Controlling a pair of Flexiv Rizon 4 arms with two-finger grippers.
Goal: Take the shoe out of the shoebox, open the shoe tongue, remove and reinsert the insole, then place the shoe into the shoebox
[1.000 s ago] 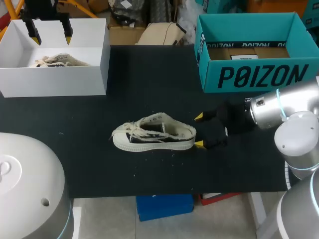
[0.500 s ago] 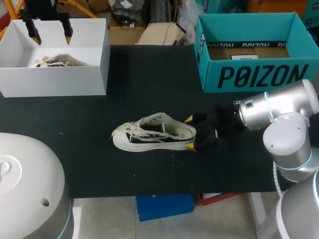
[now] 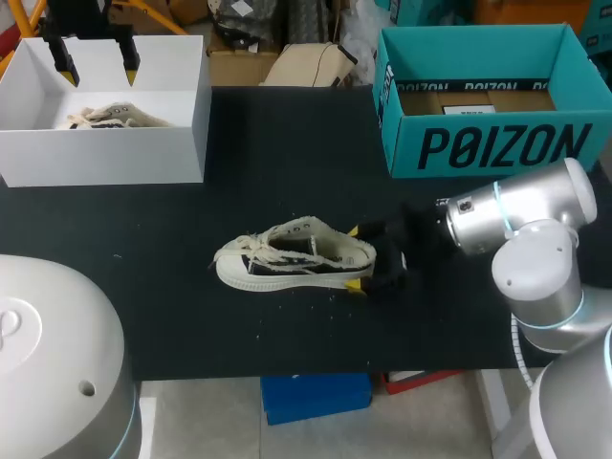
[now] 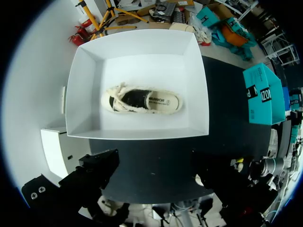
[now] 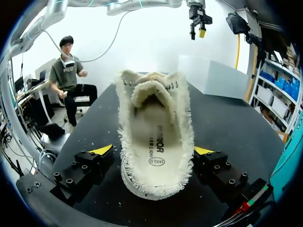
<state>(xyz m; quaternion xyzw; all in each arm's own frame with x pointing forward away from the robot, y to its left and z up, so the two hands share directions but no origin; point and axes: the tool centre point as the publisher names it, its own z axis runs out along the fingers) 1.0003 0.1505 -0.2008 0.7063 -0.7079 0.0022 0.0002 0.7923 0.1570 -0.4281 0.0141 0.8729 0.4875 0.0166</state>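
Shoe (image 3: 292,260) on dark worktop (image 3: 287,163), heel between wide-spread fingers of right tool (image 3: 356,258), untouched; left tool (image 3: 98,69) wide above white shoebox (image 3: 105,153) holding second shoe (image 4: 142,100)

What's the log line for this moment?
right gripper: open, around shoe heel | shoe: on table | left gripper: open, above white box

The right gripper (image 3: 355,257) slides across the worktop (image 3: 287,163) toward the shoe (image 3: 287,258); its spread jaws now flank the heel.
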